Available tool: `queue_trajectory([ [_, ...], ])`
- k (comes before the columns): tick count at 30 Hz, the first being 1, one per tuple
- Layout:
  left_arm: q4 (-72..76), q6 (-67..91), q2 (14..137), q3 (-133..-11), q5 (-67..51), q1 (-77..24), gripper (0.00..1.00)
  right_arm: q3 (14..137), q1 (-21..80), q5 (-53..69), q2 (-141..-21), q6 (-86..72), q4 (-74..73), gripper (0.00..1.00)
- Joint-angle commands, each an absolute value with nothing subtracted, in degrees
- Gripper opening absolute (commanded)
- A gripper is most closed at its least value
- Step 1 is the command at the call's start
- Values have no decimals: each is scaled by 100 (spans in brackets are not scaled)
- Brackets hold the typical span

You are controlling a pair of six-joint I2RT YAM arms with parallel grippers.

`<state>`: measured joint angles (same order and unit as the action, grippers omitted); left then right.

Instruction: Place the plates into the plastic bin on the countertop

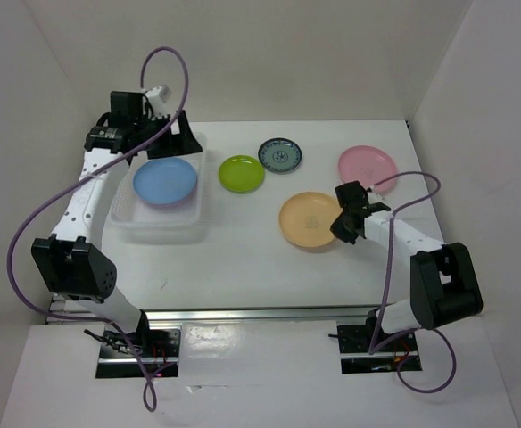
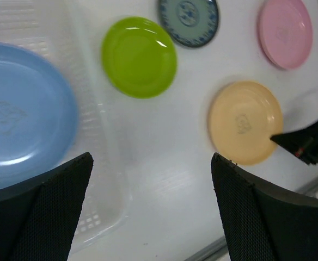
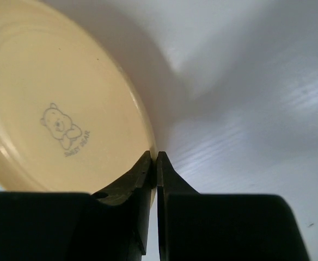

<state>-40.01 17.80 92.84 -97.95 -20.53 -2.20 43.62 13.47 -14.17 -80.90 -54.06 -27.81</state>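
Note:
The plastic bin (image 1: 189, 218) stands at the left of the countertop (image 1: 243, 267) and holds the blue plate (image 1: 165, 180) on top of a lavender one. My left gripper (image 1: 178, 135) is open and empty above the bin's far side. The lime green plate (image 1: 241, 173), the dark teal patterned plate (image 1: 280, 154) and the pink plate (image 1: 368, 165) lie on the countertop. My right gripper (image 3: 154, 157) is shut on the right rim of the orange-yellow plate (image 3: 55, 103), which also shows in the top view (image 1: 310, 219). In the left wrist view the blue plate (image 2: 17, 114) lies in the bin (image 2: 102, 157).
White walls close in the countertop on three sides. A metal rail (image 1: 260, 314) runs along the front edge. A purple cable (image 1: 167, 62) loops above the left arm, and another trails from the right arm.

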Motion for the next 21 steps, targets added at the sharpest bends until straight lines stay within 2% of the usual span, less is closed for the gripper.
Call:
queue_trajectory([
  [1, -3886, 1608, 9228, -9949, -2557, -920, 95, 5114, 1861, -1362, -7857, -4380, -2699, 0],
  [5, -3596, 1853, 9448, -9634, -2426, -1440, 93, 6132, 2249, -1362, -7910, -3885, -2637, 0],
  [12, -3288, 2091, 9843, -9203, -2399, -1600, 88, 6732, 2478, -466, -7910, -3490, -1996, 0],
  [16, -3173, 2145, 9949, -9202, -2295, -1731, 78, 6873, 2794, -360, -7972, -3349, -1855, 0],
  [18, -3225, 2145, 10019, -9202, -2163, -1731, 78, 6925, 2865, -150, -7972, -3349, -1794, 0],
  [20, -3226, 2145, 10080, -9255, -2031, -1731, 71, 6926, 2970, 8, -7919, -3296, -1714, 0],
  [21, -3226, 2145, 10081, -9255, -2030, -1731, 63, 6926, 2971, 9, -7858, -3296, -1627, 0],
])
